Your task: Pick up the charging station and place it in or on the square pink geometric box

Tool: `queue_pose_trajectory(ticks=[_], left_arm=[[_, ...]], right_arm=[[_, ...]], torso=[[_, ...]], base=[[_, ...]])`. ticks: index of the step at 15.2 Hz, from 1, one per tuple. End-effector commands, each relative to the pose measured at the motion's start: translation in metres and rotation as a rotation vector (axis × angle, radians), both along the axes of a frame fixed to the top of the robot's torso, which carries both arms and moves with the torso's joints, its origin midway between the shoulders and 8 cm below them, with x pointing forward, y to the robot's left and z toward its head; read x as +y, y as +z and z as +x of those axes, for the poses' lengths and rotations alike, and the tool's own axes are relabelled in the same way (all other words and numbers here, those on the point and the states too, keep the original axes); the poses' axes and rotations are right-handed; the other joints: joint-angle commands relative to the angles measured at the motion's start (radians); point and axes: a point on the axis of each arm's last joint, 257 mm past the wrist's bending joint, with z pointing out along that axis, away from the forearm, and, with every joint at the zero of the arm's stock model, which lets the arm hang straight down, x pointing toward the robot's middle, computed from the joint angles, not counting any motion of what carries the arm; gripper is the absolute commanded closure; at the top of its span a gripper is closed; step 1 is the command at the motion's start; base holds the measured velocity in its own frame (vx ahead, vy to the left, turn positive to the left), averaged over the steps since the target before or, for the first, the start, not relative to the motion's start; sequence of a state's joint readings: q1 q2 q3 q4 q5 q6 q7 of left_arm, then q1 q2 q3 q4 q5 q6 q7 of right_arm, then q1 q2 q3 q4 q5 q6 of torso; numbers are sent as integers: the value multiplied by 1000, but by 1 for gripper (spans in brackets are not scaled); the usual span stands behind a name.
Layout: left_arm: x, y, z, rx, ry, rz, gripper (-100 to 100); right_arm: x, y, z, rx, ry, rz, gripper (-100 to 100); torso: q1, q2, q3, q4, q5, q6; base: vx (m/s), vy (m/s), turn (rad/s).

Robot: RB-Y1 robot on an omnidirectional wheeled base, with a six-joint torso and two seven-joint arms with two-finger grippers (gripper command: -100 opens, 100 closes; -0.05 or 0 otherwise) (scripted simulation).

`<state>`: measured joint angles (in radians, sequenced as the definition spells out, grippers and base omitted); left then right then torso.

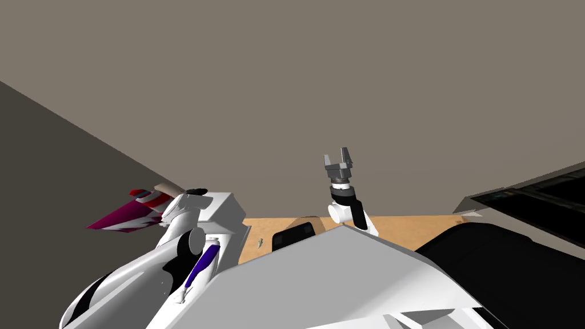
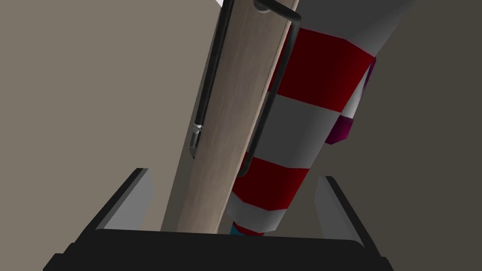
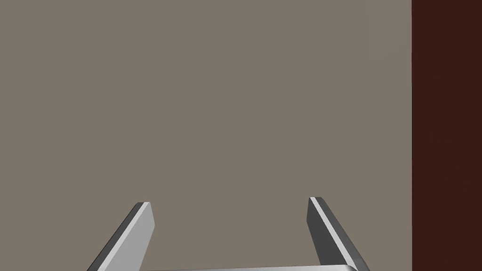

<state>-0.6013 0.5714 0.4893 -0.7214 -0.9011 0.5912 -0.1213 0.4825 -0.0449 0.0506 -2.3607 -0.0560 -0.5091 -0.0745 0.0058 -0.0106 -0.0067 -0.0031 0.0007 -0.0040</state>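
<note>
At the far left was the box [image 1: 128, 216], patterned in red, white and magenta. The charging station [image 2: 230, 94], a tan slab with a dark wire loop, stood just beside it. Both lay between the fingers of the left gripper [image 2: 234, 174], which were spread wide and pressed neither side. Further right a dark object [image 1: 294, 234] lay on the wooden table [image 1: 400, 225], and the right gripper [image 1: 338, 155] was raised with its fingers apart

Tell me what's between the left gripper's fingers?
In the left wrist view, a beige slab and a red and white striped box stand between the left gripper's open fingers.
</note>
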Motion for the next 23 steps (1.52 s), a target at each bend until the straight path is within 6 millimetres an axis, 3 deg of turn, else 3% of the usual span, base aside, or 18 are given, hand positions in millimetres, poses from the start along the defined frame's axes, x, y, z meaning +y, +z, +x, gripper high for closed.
queue_pose_trajectory(ticks=[1, 3, 5, 6, 11, 12, 13, 14, 15, 19, 23], left_arm=[[24, 3, -28, 26, 77, 9, -100], [24, 3, -28, 26, 77, 9, -100], [43, 3, -54, 54, 144, 18, -100], [43, 3, -54, 54, 144, 18, -100], [70, 4, -97, 112, 248, 39, -100], [64, 2, -87, 99, 227, 35, -100], [65, 2, -89, 102, 233, 35, -100], [64, 2, -89, 102, 233, 35, 100], [70, 19, -88, 102, 247, 43, 100], [73, 29, -87, 101, 254, 47, 100], [83, 64, -85, 101, 282, 56, 100]], right_arm=[[0, 0, 0, 0, 0, 0, 0], [0, 0, 0, 0, 0, 0, 0], [0, 0, 0, 0, 0, 0, 0], [0, 0, 0, 0, 0, 0, 0], [0, 0, 0, 0, 0, 0, 0], [0, 0, 0, 0, 0, 0, 0], [0, 0, 0, 0, 0, 0, 0], [0, 0, 0, 0, 0, 0, 0], [0, 0, 0, 0, 0, 0, 0], [0, 0, 0, 0, 0, 0, 0], [0, 0, 0, 0, 0, 0, 0]], torso=[[0, 0, 0, 0, 0, 0], [1, 0, 0, 0, 0, 0], [1, 1, 0, 0, 0, 0], [1, 0, 0, 0, 0, 0], [2, -1, -1, 0, 1, 0], [2, -1, -1, 0, 1, 0], [2, 0, 0, 0, 1, 0], [2, 2, 1, 0, 1, 0], [2, 3, 1, 0, 1, 0], [7, 7, 4, 3, 1, -2], [10, 8, 6, 4, -1, -3]], base=[[73, -10, -203], [58, -4, -82], [59, -7, -105], [69, -5, -129], [80, 7, -87], [47, 16, -14], [17, 6, 0], [9, 3, -1], [-6, 54, -23], [-13, 72, -19], [-15, 110, -30]])
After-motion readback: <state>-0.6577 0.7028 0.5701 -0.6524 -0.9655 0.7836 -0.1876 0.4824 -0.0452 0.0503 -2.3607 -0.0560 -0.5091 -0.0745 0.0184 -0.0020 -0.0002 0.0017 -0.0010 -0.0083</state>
